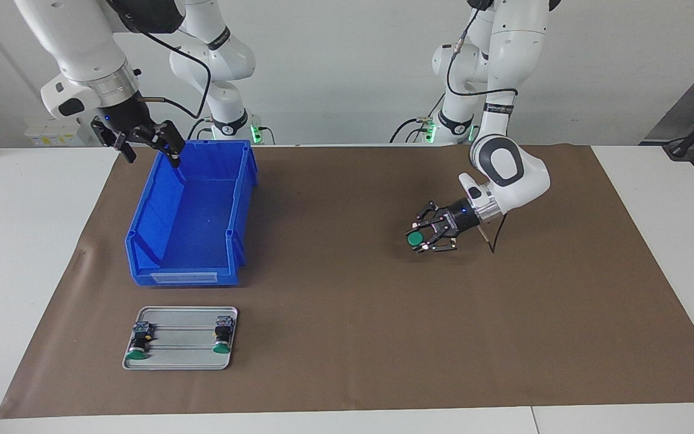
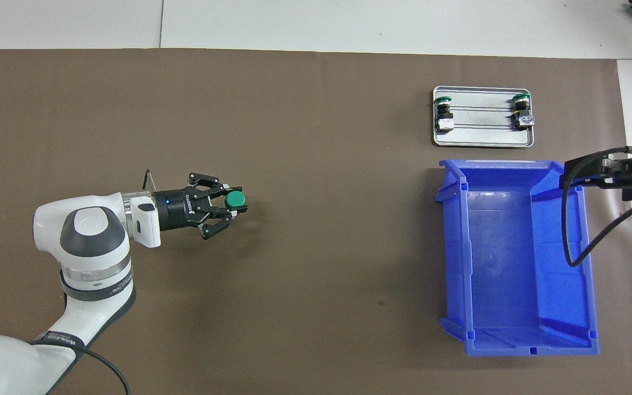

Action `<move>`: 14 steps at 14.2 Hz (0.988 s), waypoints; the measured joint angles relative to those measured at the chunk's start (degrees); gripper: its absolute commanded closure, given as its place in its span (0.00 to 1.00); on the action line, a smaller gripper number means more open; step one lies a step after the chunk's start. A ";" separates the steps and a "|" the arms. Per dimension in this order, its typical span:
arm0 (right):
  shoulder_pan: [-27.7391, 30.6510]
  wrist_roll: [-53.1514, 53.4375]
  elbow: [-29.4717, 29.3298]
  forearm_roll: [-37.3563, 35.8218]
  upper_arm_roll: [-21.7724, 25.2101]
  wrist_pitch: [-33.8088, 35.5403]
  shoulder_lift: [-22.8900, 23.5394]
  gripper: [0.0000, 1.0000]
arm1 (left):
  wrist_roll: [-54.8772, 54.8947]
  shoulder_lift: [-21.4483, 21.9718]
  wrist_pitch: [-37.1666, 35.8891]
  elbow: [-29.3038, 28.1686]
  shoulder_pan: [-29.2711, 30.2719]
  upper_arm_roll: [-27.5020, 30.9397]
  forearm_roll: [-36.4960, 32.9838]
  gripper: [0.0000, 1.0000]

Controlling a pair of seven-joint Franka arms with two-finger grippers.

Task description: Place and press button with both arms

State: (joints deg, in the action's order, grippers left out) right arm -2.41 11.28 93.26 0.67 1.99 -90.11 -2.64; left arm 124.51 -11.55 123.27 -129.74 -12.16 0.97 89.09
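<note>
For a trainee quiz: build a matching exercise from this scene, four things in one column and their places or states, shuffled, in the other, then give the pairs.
Things:
1. left pincer
2. right pincer
3. blue bin
4. metal tray

Places or states:
A. holds two green-capped buttons
B. empty, resting on the brown mat
C. shut on a green-capped button
D. open, over the bin's end nearest the tray

Pairs: 1-C, 2-D, 3-B, 4-A

White table carries brown mat, blue bin, metal tray.
</note>
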 measured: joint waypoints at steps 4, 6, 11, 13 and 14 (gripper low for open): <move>0.00 0.00 0.21 0.00 0.00 0.00 -0.05 0.00 | 9.14 0.22 -8.35 -4.51 5.37 0.11 3.02 1.00; 0.00 0.00 0.24 0.00 0.00 0.00 -0.15 0.00 | 12.81 0.30 -11.91 -6.63 7.91 0.16 3.71 1.00; 0.00 0.00 0.39 0.00 0.00 0.00 -0.37 0.00 | 18.91 1.08 -16.79 -11.09 9.65 0.09 4.93 1.00; 0.00 0.00 0.45 0.00 0.00 0.00 -0.39 0.00 | 19.93 1.49 -17.16 -12.03 9.65 0.05 5.20 1.00; 0.00 0.00 0.48 0.00 0.00 0.00 -0.40 0.00 | 19.98 1.70 -17.19 -12.22 9.65 0.05 5.25 0.92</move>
State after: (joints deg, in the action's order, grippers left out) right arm -2.41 11.28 93.74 0.67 1.99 -90.11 -3.03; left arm 144.49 -9.85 106.08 -141.96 -2.51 1.02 94.34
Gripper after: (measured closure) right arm 0.000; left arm 0.590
